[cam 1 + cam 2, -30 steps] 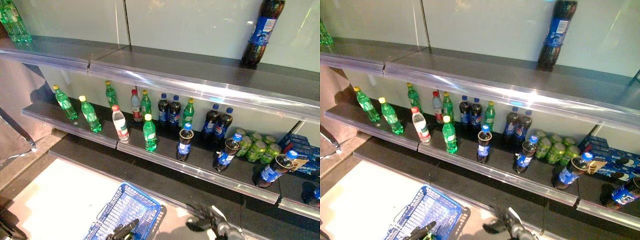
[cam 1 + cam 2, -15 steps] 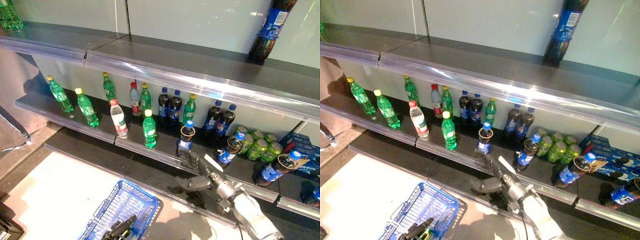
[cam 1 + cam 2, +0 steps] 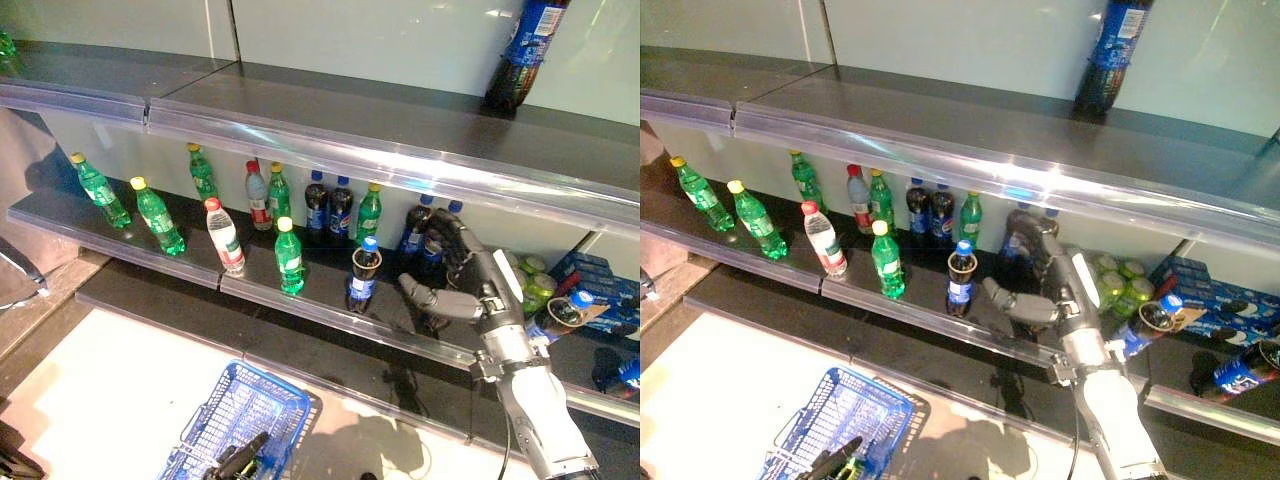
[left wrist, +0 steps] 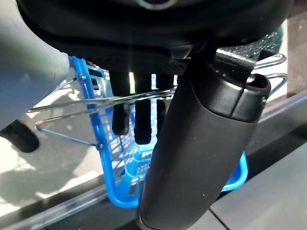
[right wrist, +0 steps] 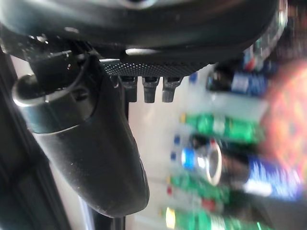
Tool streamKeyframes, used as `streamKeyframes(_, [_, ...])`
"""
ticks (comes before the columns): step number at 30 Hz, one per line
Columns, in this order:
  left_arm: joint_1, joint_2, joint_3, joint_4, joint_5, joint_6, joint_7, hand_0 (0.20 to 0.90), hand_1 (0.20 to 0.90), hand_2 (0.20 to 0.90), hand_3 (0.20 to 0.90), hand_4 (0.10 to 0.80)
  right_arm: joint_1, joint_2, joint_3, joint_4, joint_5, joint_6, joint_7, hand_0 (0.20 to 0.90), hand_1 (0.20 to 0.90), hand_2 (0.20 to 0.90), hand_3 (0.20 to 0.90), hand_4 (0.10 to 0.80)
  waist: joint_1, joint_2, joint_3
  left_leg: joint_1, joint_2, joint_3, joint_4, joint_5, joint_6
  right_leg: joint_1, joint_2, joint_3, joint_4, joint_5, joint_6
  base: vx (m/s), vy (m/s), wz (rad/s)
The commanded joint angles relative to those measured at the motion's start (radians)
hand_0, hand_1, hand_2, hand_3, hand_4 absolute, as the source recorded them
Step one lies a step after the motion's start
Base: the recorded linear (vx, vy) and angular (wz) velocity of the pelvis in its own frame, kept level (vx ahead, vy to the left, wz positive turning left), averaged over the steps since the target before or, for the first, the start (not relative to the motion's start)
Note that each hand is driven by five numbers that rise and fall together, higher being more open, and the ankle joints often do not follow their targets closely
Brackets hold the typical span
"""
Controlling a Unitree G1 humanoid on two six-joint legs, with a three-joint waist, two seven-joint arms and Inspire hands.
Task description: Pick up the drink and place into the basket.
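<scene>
Several dark cola bottles stand on the lower shelf point(image 3: 330, 305). One with a blue cap point(image 3: 362, 275) stands alone near the shelf's front lip. My right hand point(image 3: 462, 272) is open just to its right, fingers raised before two cola bottles at the back point(image 3: 412, 232) and thumb stretched toward the lone bottle without touching it. In the right wrist view the thumb point(image 5: 91, 158) is apart from the bottles point(image 5: 240, 175). The blue wire basket point(image 3: 290, 398) hangs at the bottom left. My left hand point(image 3: 238, 463) is shut on its wire handles point(image 4: 96, 99).
Green bottles point(image 3: 155, 215) and a clear red-capped bottle point(image 3: 223, 236) fill the shelf's left part. Green cans point(image 3: 535, 285), a tilted cola bottle point(image 3: 558, 316) and blue boxes point(image 3: 600, 280) lie right of my hand. A large cola bottle point(image 3: 525, 45) stands on the upper shelf, which overhangs the lower one.
My right arm has risen from the bottom edge to the lower shelf, and the hand now stands right of the blue-capped bottle. The camera has shifted; the left hand keeps the basket.
</scene>
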Motion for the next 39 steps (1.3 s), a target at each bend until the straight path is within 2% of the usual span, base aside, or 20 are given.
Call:
streamKeyframes(1, [-0.009, 0.036, -0.020, 0.038, 0.069, -0.081, -0.036, 0.300, 0.300, 0.300, 0.200, 0.100, -0.077, 0.005, -0.105, -0.093, -0.013, -0.144, -0.128, 0.900, 0.900, 0.900, 0.900, 0.800, 0.002, -0.018, -0.048, -0.036, 0.013, 0.093, 0.000, -0.038, 0.001, 0.031, -0.073, -0.005, 0.003, -0.060, 0.075, 0.000, 0.000, 0.00])
streamKeyframes(18, [0.007, 0.029, -0.014, 0.036, 0.095, -0.069, -0.031, 0.300, 0.300, 0.300, 0.200, 0.100, -0.017, 0.033, -0.215, -0.044, -0.129, -0.145, -0.489, 0.900, 0.900, 0.900, 0.900, 0.800, -0.030, -0.017, -0.046, -0.011, 0.021, 0.118, 0.000, -0.050, 0.003, 0.026, -0.075, 0.028, 0.007, -0.059, 0.080, 0.015, 0.008, -0.07])
streamKeyframes(25, [0.019, 0.027, -0.016, 0.030, 0.098, -0.060, -0.032, 0.300, 0.300, 0.300, 0.200, 0.100, 0.009, 0.038, -0.230, -0.028, -0.123, -0.103, -0.525, 0.900, 0.900, 0.900, 0.900, 0.800, -0.041, -0.020, -0.035, 0.004, 0.026, 0.127, 0.025, -0.055, 0.003, 0.023, -0.072, 0.044, 0.035, -0.069, 0.072, 0.041, 0.021, -0.09])
streamKeyframes(29, [0.023, 0.030, -0.026, 0.026, 0.105, -0.053, -0.027, 0.300, 0.300, 0.300, 0.200, 0.100, 0.028, 0.035, -0.223, -0.010, -0.139, -0.068, -0.536, 0.900, 0.900, 0.900, 0.900, 0.800, -0.049, -0.020, -0.029, 0.002, 0.027, 0.125, 0.044, -0.065, 0.006, 0.013, -0.065, 0.047, 0.078, -0.096, 0.063, 0.044, 0.027, -0.10])
streamKeyframes(32, [0.023, 0.031, -0.036, 0.015, 0.109, -0.046, -0.021, 0.300, 0.300, 0.300, 0.200, 0.100, 0.050, 0.033, -0.220, 0.009, -0.190, -0.020, -0.591, 0.900, 0.900, 0.900, 0.900, 0.800, -0.056, -0.019, -0.019, -0.004, 0.026, 0.120, 0.070, -0.076, 0.009, 0.000, -0.060, 0.048, 0.126, -0.124, 0.055, 0.036, 0.026, 0.00])
streamKeyframes(39, [0.046, 0.041, -0.071, -0.026, 0.084, -0.036, -0.008, 0.300, 0.300, 0.300, 0.200, 0.100, 0.089, 0.043, -0.221, 0.034, -0.187, -0.051, -0.671, 0.900, 0.900, 0.900, 0.900, 0.800, -0.064, -0.011, 0.024, -0.028, 0.015, 0.105, 0.120, -0.092, 0.015, -0.022, -0.058, 0.050, 0.176, -0.146, 0.046, 0.000, 0.000, 0.00])
